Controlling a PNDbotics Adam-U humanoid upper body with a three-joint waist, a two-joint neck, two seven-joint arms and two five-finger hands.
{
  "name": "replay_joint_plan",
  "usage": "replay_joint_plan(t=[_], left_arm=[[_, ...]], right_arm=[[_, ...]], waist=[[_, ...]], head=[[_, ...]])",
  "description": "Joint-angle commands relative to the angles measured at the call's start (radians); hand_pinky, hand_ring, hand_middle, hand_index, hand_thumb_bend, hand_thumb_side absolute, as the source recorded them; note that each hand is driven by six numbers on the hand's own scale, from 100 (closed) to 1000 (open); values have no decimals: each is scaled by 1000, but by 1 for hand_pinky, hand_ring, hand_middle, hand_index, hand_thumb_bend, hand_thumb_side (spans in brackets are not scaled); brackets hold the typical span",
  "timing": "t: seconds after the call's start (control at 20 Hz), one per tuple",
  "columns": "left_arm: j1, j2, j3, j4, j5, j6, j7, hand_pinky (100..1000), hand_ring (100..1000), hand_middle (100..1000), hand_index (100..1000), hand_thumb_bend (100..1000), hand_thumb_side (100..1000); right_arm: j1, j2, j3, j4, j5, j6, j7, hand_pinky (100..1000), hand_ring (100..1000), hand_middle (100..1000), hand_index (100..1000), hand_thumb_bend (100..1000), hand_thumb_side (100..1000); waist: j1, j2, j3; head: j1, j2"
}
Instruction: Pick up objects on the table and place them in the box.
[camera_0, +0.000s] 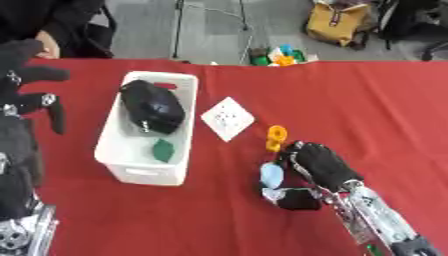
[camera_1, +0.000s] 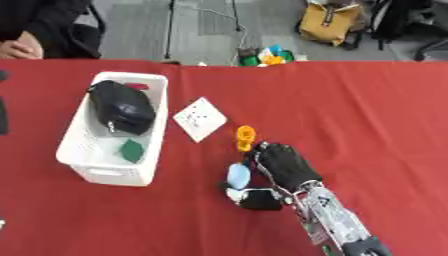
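Right hand (camera_0: 319, 165), lower centre-right: fingers curled around pale blue object (camera_0: 272, 175) on red table (camera_0: 350, 110) | Left hand (camera_0: 31, 95), upper left: fingers spread, idle | White box (camera_0: 140, 170), centre left: holds black pouch (camera_0: 153, 106) | Risk: adjacent orange piece (camera_0: 276, 137) and white card (camera_0: 227, 118) could be knocked during lift.

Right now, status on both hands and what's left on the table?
Right robot hand down at the pale blue object, fingers curled round it. Left robot hand idle, open, left of the white box. Orange piece and white card not yet boxed.
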Motion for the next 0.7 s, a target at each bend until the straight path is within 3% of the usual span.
replay_joint_plan(t=[0.05,0.7], left_arm=[[-12,1,-2,-16,-2,1,1,146,611,725,784,100,1000],[-10,1,2,-16,-5,1,6,146,612,725,785,100,1000]], right_arm=[[-13,-15,-2,-23,-8,1,-5,330,459,361,572,447,788],[-12,-17,-1,-25,-10,0,-13,320,454,346,550,348,753]], waist=[[1,-22,0],[3,-22,1]], head=[[0,-9],[-2,-6]])
